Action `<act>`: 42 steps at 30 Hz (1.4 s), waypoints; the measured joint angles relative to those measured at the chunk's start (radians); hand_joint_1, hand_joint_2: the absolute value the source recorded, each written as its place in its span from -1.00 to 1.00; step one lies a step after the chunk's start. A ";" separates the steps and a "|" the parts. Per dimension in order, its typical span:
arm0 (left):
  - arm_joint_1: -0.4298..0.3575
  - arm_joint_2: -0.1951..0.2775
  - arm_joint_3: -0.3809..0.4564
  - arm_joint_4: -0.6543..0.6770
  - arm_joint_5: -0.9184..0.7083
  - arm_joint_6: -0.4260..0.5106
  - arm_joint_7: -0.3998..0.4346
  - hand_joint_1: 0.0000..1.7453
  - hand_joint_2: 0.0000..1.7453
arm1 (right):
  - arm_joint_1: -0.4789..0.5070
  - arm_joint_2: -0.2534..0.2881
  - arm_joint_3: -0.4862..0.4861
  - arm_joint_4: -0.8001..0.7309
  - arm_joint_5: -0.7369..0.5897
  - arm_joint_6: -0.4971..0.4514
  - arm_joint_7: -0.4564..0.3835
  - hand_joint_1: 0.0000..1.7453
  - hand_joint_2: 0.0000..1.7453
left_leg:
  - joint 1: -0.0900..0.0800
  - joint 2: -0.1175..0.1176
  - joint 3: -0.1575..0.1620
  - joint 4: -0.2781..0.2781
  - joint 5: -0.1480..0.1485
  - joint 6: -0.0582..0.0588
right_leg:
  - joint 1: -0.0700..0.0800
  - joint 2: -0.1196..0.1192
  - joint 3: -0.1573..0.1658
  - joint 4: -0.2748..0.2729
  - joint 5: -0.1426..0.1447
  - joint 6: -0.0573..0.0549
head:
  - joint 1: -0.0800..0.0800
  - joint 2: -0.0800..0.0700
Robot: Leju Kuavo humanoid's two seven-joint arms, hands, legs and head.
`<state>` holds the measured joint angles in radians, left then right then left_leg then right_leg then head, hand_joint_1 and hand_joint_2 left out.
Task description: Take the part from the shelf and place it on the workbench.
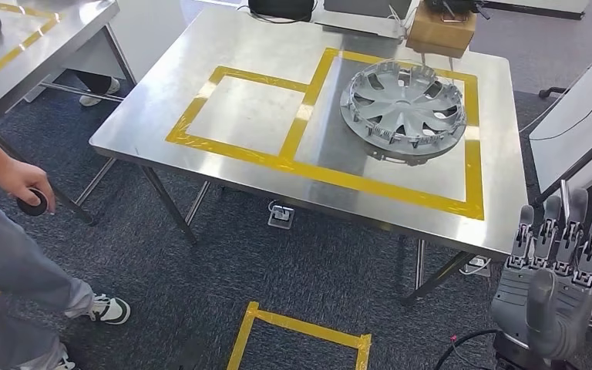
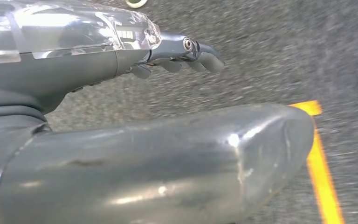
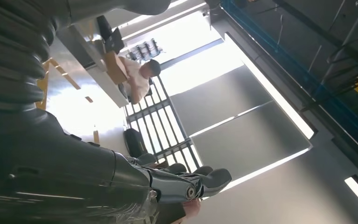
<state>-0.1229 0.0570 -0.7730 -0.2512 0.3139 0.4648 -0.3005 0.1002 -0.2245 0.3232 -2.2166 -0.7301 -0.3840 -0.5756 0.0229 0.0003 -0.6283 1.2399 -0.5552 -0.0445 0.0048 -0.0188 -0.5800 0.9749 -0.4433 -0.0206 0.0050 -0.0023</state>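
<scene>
Raised at the lower right of the head view, the robot's grey right hand (image 1: 553, 281) stood upright beside the table edge with fingers straight and apart, holding nothing, while the left hand (image 2: 177, 51) hung over grey carpet with fingers loosely extended and empty. Beyond it the steel workbench with yellow tape rectangles (image 1: 223, 166) carried the round silver wheel-cover part (image 1: 403, 108) inside its larger taped square. At far left a person's hand (image 1: 21, 181) held a small dark roll (image 1: 34, 204).
</scene>
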 joint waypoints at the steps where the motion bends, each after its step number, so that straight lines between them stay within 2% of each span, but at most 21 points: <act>1: 0.001 -0.001 -0.004 0.000 -0.002 -0.002 0.004 -1.00 -1.00 | 0.000 0.000 0.000 -0.001 0.003 -0.008 0.005 -1.00 1.00 | 0.005 0.001 0.044 -0.052 0.012 -0.009 | -0.004 0.000 -0.021 0.014 0.006 0.007 | -0.002 0.000; 2: 0.002 -0.003 -0.007 0.000 -0.005 -0.004 0.007 -1.00 -1.00 | 0.000 -0.002 0.000 -0.004 0.005 -0.015 0.010 -1.00 1.00 | 0.007 0.001 0.089 -0.112 0.006 -0.013 | -0.007 0.000 -0.038 0.031 0.009 0.015 | -0.005 0.000; 4: 0.003 -0.006 -0.013 0.000 -0.008 -0.007 0.010 -1.00 -1.00 | 0.000 -0.006 -0.001 -0.013 0.012 -0.025 0.017 -1.00 1.00 | 0.006 -0.002 0.138 -0.193 -0.030 0.000 | -0.007 0.001 -0.059 0.053 0.019 0.028 | -0.009 0.000; 7: 0.008 -0.007 -0.023 0.001 -0.009 -0.007 0.013 -1.00 -1.00 | 0.001 -0.014 -0.003 -0.019 0.015 -0.033 0.023 -1.00 1.00 | 0.001 -0.002 0.126 -0.203 -0.021 0.041 | -0.012 0.003 -0.068 0.061 0.020 0.042 | -0.006 0.000; 9: 0.009 -0.009 -0.027 0.001 -0.009 -0.007 0.014 -1.00 -1.00 | 0.001 -0.018 -0.005 -0.021 0.015 -0.036 0.027 -1.00 1.00 | 0.000 -0.001 0.103 -0.203 0.002 0.059 | -0.015 0.007 -0.085 0.120 -0.059 0.052 | -0.001 0.000; 11: 0.008 -0.009 -0.030 0.001 -0.009 -0.007 0.014 -1.00 -1.00 | 0.001 -0.022 -0.005 -0.024 0.015 -0.040 0.030 -1.00 1.00 | -0.005 -0.003 0.074 -0.202 0.026 0.068 | -0.014 0.009 -0.102 0.238 -0.162 0.056 | 0.005 0.000; 12: 0.009 -0.009 -0.031 0.001 -0.009 -0.007 0.014 -1.00 -1.00 | 0.000 -0.023 -0.005 -0.025 0.016 -0.043 0.032 -1.00 1.00 | -0.009 -0.004 0.059 -0.202 0.038 0.071 | -0.014 0.010 -0.104 0.292 -0.188 0.054 | 0.008 0.000; 14: 0.008 -0.010 -0.031 0.001 -0.009 -0.007 0.012 -1.00 -1.00 | -0.004 -0.027 -0.005 -0.025 0.022 -0.051 0.039 -1.00 1.00 | -0.019 -0.004 0.027 -0.201 0.063 0.074 | -0.010 0.011 -0.075 0.321 -0.176 0.041 | 0.010 0.000; 16: 0.006 -0.013 -0.033 0.000 -0.009 -0.007 0.010 -1.00 -1.00 | -0.012 -0.031 -0.005 -0.028 0.036 -0.066 0.049 -1.00 1.00 | -0.028 -0.004 0.000 -0.201 0.086 0.076 | 0.002 0.013 0.011 0.223 -0.128 0.013 | 0.011 0.000; 18: 0.001 -0.021 -0.036 0.000 -0.009 -0.007 0.007 -1.00 -1.00 | -0.020 -0.036 -0.004 -0.034 0.056 -0.083 0.059 -1.00 1.00 | -0.035 -0.004 -0.015 -0.201 0.106 0.074 | 0.019 0.014 0.109 0.076 -0.122 -0.017 | 0.009 0.000; 21: -0.004 -0.032 -0.040 -0.001 -0.009 -0.008 0.005 -1.00 -1.00 | -0.026 -0.044 -0.004 -0.040 0.080 -0.108 0.070 -1.00 1.00 | -0.029 -0.003 -0.023 -0.211 0.137 0.059 | 0.031 0.015 0.148 -0.012 -0.119 -0.026 | 0.010 0.000; 23: -0.004 -0.035 -0.044 -0.001 -0.009 -0.008 0.007 -1.00 -1.00 | -0.027 -0.048 -0.004 -0.039 0.111 -0.141 0.083 -1.00 1.00 | -0.027 -0.002 -0.033 -0.202 0.116 0.049 | 0.028 0.011 0.138 -0.030 -0.088 -0.027 | 0.011 0.000; 27: -0.004 -0.036 -0.055 0.000 -0.009 -0.011 0.011 -1.00 -1.00 | 0.004 -0.043 -0.032 -0.004 0.410 -0.264 0.212 -1.00 1.00 | -0.015 -0.003 -0.071 -0.016 -0.057 0.027 | 0.020 0.003 0.083 -0.037 -0.035 -0.024 | 0.006 0.000; 28: -0.003 -0.036 -0.057 0.000 -0.009 -0.012 0.013 -1.00 -1.00 | 0.017 -0.034 -0.052 0.023 0.526 -0.289 0.251 -1.00 1.00 | -0.012 -0.003 -0.071 0.026 -0.061 0.021 | 0.018 0.001 0.063 -0.032 -0.024 -0.020 | 0.005 0.000; 30: -0.003 -0.037 -0.061 0.000 -0.009 -0.015 0.017 -1.00 -1.00 | 0.026 -0.013 -0.099 0.097 0.715 -0.308 0.291 -1.00 1.00 | -0.005 -0.001 -0.034 0.028 -0.008 0.007 | 0.008 -0.001 0.020 -0.012 -0.007 -0.009 | 0.004 0.000; 31: -0.004 -0.038 -0.063 0.000 -0.010 -0.015 0.019 -1.00 -1.00 | 0.025 -0.001 -0.125 0.144 0.784 -0.310 0.299 -1.00 1.00 | 0.001 0.000 0.007 -0.015 0.017 -0.001 | 0.003 -0.001 -0.002 0.003 -0.001 -0.002 | 0.003 0.000; 33: -0.007 -0.042 -0.068 0.000 -0.011 -0.016 0.022 -1.00 -1.00 | 0.023 0.020 -0.175 0.243 0.895 -0.313 0.319 -1.00 1.00 | 0.006 0.000 0.091 -0.127 0.008 -0.011 | -0.001 -0.001 -0.038 0.037 0.005 0.011 | -0.003 0.000; 35: -0.008 -0.048 -0.075 0.000 -0.014 -0.016 0.023 -1.00 -1.00 | 0.006 0.042 -0.236 0.359 0.990 -0.313 0.328 -1.00 1.00 | 0.003 -0.003 0.125 -0.190 -0.025 0.006 | 0.000 -0.001 -0.056 0.056 0.015 0.021 | -0.007 0.000; 38: -0.009 -0.057 -0.085 0.000 -0.014 -0.016 0.025 -1.00 -1.00 | -0.051 0.076 -0.357 0.623 1.080 -0.314 0.236 -1.00 1.00 | 0.001 -0.008 0.107 -0.200 -0.005 0.045 | -0.005 0.001 -0.066 0.063 0.010 0.035 | -0.004 0.000; 40: -0.012 -0.060 -0.089 0.000 -0.014 -0.015 0.026 -1.00 -1.00 | -0.083 0.091 -0.446 0.814 1.119 -0.314 0.154 -1.00 1.00 | -0.001 -0.017 0.082 -0.201 0.020 0.060 | -0.010 0.006 -0.084 0.130 -0.070 0.049 | 0.001 0.000; 42: -0.009 -0.061 -0.093 0.000 -0.014 -0.012 0.027 -1.00 -1.00 | -0.109 0.108 -0.532 0.976 1.171 -0.314 0.118 -1.00 1.00 | -0.007 -0.028 0.052 -0.200 0.043 0.068 | -0.014 0.009 -0.104 0.252 -0.158 0.056 | 0.007 0.000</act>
<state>-0.1318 -0.0044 -0.8659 -0.2509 0.3001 0.4529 -0.2731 -0.0088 -0.1164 -0.2087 -1.2410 0.4407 -0.6977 -0.4575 0.0159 -0.0276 -0.5764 1.0400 -0.5119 0.0232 -0.0090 -0.0096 -0.6842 1.2267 -0.6012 0.0355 0.0121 -0.0026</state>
